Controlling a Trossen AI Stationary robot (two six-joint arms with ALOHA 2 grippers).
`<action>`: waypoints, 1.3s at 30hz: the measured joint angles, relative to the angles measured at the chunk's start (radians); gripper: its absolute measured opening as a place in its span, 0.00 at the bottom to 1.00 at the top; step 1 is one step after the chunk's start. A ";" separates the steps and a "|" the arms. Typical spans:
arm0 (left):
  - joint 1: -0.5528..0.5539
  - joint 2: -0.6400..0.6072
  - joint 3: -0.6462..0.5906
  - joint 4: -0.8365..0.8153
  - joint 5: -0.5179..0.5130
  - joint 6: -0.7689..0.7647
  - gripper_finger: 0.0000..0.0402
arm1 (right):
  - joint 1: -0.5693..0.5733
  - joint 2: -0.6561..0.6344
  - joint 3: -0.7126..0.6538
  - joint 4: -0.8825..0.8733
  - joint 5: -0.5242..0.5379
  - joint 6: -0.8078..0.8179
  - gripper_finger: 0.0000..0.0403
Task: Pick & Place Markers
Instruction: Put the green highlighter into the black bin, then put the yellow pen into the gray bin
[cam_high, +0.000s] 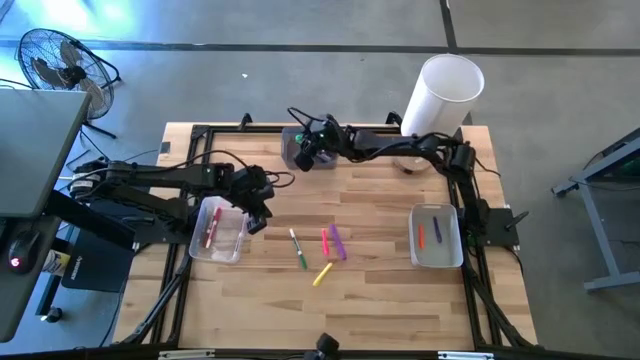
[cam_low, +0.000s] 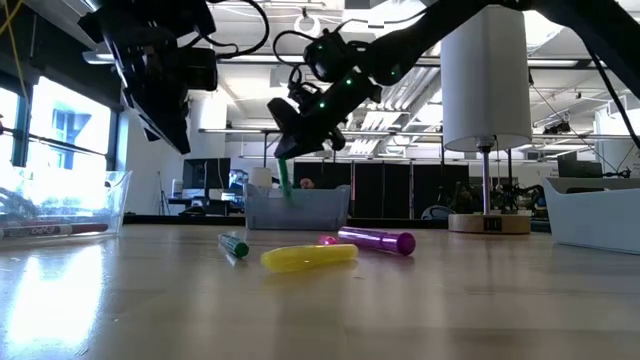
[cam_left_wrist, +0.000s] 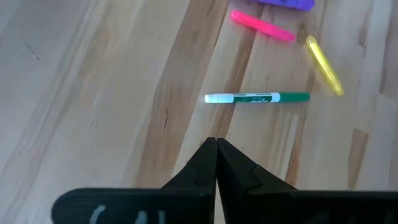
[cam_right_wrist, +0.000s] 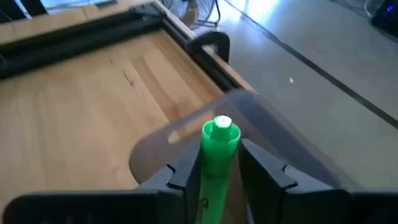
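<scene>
Right gripper (cam_right_wrist: 216, 165), fingers clamped on a green marker (cam_right_wrist: 219, 144), hangs directly above the centre bin (cam_high: 300, 150), a translucent container at the table's (cam_high: 380, 215) far edge. In the low view the marker's lower end dips toward the bin's rim and appears to sit at or just inside its opening; contact cannot be confirmed.

Left gripper (cam_left_wrist: 216, 163), fingers pressed together and holding nothing, hovers nearer the front than the centre bin and toward the left arm's side, next to the left bin (cam_high: 220, 231), which holds a red marker (cam_high: 212, 226).

In front of the centre bin, loose on the wood, lie a green-and-white marker (cam_left_wrist: 257, 98), a pink marker (cam_left_wrist: 262, 27), a purple marker (cam_low: 377, 240) and a yellow marker (cam_left_wrist: 323, 64). The right bin (cam_high: 437, 236), forward and toward the right arm's side, holds an orange marker (cam_high: 438, 229) and a blue-purple one (cam_high: 421, 236).

Risk, as a judgement: the held marker stands tilted, so a release now could let it strike the rim and tip out onto the table. The white cylinder (cam_high: 441, 95) beside the right arm could be clipped on withdrawal.
</scene>
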 joint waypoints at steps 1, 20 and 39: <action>0.000 0.000 0.000 0.000 0.000 0.000 0.00 | 0.000 -0.001 0.002 -0.001 0.000 -0.001 0.26; -0.002 0.000 0.000 0.015 0.035 -0.023 0.00 | 0.084 -0.142 0.068 -0.488 0.062 0.169 0.34; -0.002 0.000 0.000 0.200 -0.163 -0.038 0.42 | 0.357 -0.636 -0.477 -0.342 0.145 0.463 0.03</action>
